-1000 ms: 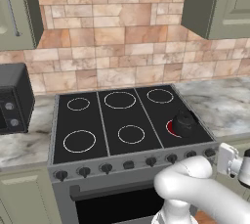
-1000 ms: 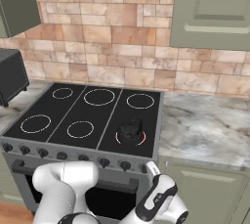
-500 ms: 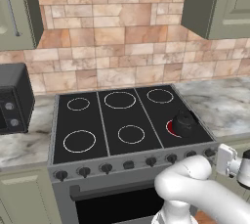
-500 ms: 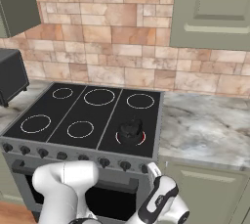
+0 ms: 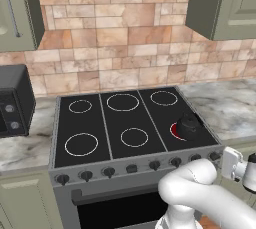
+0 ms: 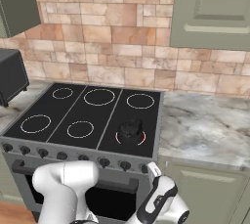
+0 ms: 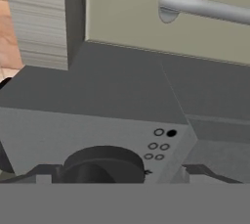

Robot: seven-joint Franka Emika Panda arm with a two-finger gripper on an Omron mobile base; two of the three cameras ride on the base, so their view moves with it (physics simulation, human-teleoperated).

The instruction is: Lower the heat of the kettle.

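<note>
Kettle (image 5: pixel 188 126), small, squat and black with a domed top and a little knob, sits on the front right burner of the stove (image 5: pixel 115 123), whose ring glows red around its base; in the left base view the other five burners are bare white rings. A row of dark dials (image 5: pixel 131 168) runs along the stove's front edge, a black microwave (image 5: pixel 14 100) stands on the worktop (image 5: pixel 232 105) at the left, and the white arm (image 5: pixel 200 193) curves up across the oven front at lower right. In the right base view the kettle (image 6: pixel 130 129) again occupies the front right burner, near the stove's right edge beside the marble worktop (image 6: pixel 205 127); the arm (image 6: pixel 66 186) bends low before the oven, its wrist end just below the right-hand dials. In the hand view a round dark dial (image 7: pixel 103 164) looms close at the bottom on the grey control panel (image 7: pixel 58 135), small ring markings beside it, a pale cabinet front with a metal handle (image 7: pixel 205 5) beyond; I cannot tell whether the jaws are open or closed.
</note>
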